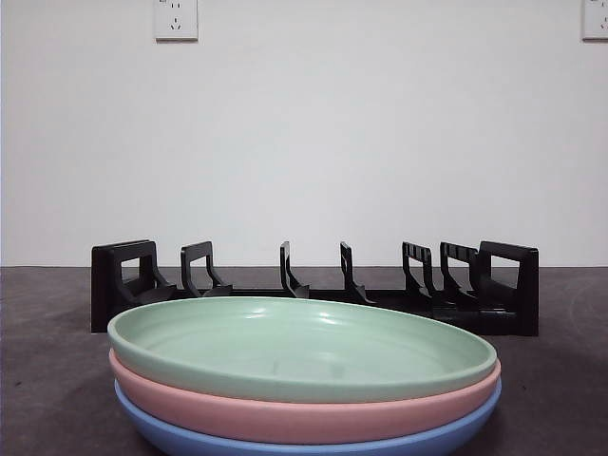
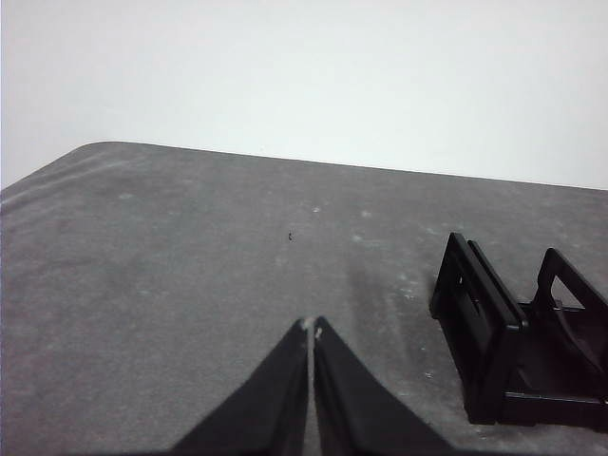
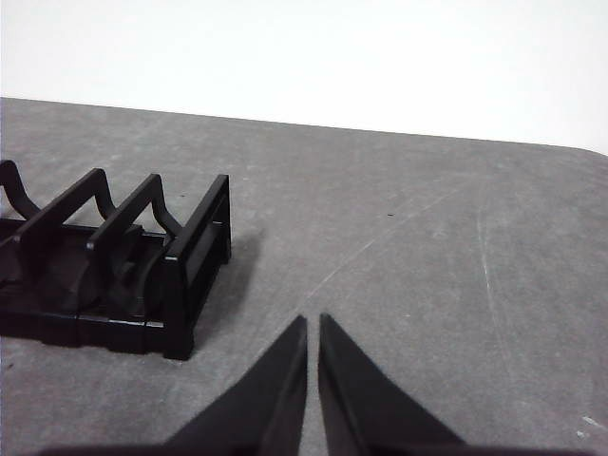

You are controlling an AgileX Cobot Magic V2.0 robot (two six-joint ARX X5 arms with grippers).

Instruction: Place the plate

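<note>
Three plates are stacked close to the front camera: a green plate (image 1: pixel 304 347) on top, a pink plate (image 1: pixel 285 410) under it and a blue plate (image 1: pixel 190 439) at the bottom. Behind the stack stands a black slotted plate rack (image 1: pixel 313 285), with all its slots bare. My left gripper (image 2: pixel 313 328) is shut and holds nothing; it hovers over the grey table beside the rack's end (image 2: pixel 494 332). My right gripper (image 3: pixel 313 323) is shut and holds nothing, next to the rack's other end (image 3: pixel 190 275). Neither gripper shows in the front view.
The grey table (image 1: pixel 47 380) runs back to a white wall with a power socket (image 1: pixel 176 19) high on the left and another socket (image 1: pixel 595 19) at the top right corner. Bare tabletop lies to either side of the rack.
</note>
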